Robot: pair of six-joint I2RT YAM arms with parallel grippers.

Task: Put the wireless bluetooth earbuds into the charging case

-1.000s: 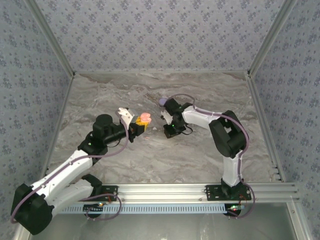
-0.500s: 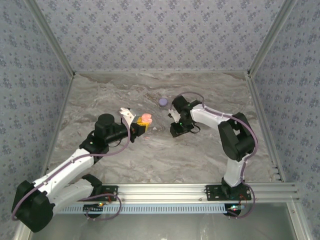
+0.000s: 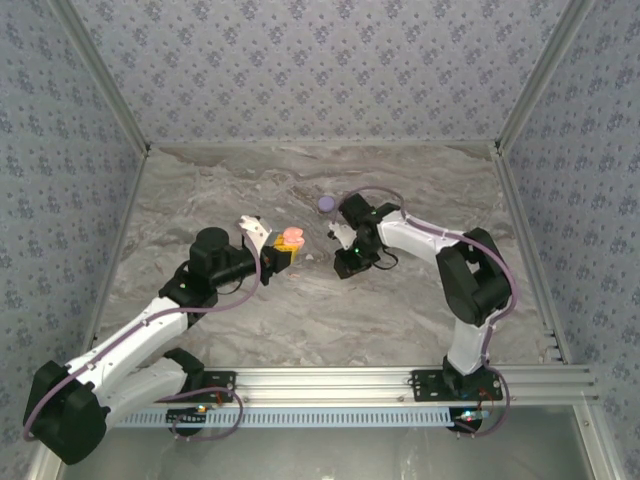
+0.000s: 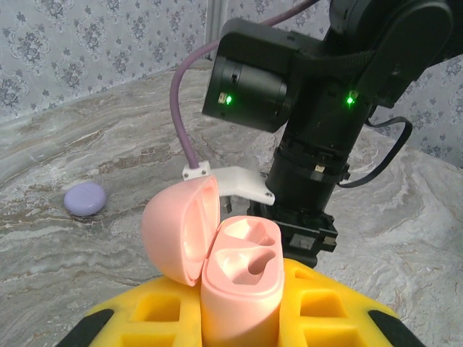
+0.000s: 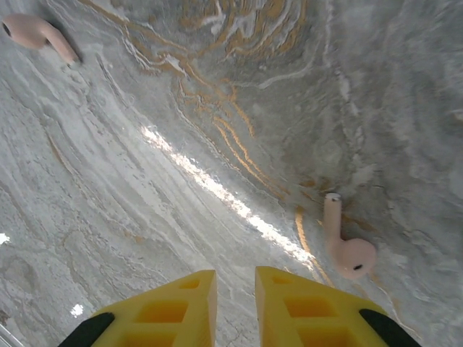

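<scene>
Two pink earbuds loose on marble table.

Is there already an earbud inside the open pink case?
No, both sockets of the pink case in the left gripper look empty.

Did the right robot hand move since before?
Yes. The right gripper rose a little and shifted slightly right.

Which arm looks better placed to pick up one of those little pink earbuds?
The right. Its gripper hangs empty just above the table, with a pink earbud lying close beside it. The left gripper is busy holding the open pink case.
</scene>
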